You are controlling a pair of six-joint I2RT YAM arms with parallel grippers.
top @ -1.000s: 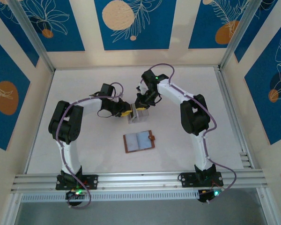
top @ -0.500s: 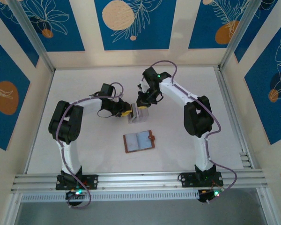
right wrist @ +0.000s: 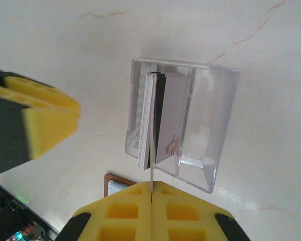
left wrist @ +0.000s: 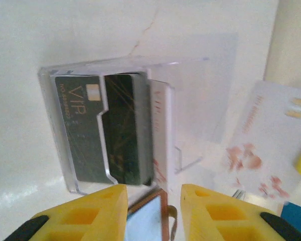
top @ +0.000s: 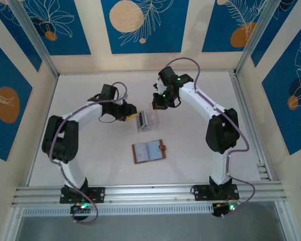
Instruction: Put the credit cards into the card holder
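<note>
Card point(left wrist: 271, 145) pinched in right end effector point(right wrist: 151, 187) by clear stand point(right wrist: 215, 125), left end effector point(left wrist: 154, 193) narrowly parted, empty

— What's on the desk point(top: 105, 165)?
— It's white and faintly veined. A clear plastic stand point(top: 146, 121) sits upright near the middle, and a brown card holder point(top: 149, 151) lies open and flat, nearer the front edge.
— Touching?
— No, apart. The card holder lies just in front of the stand.
</note>
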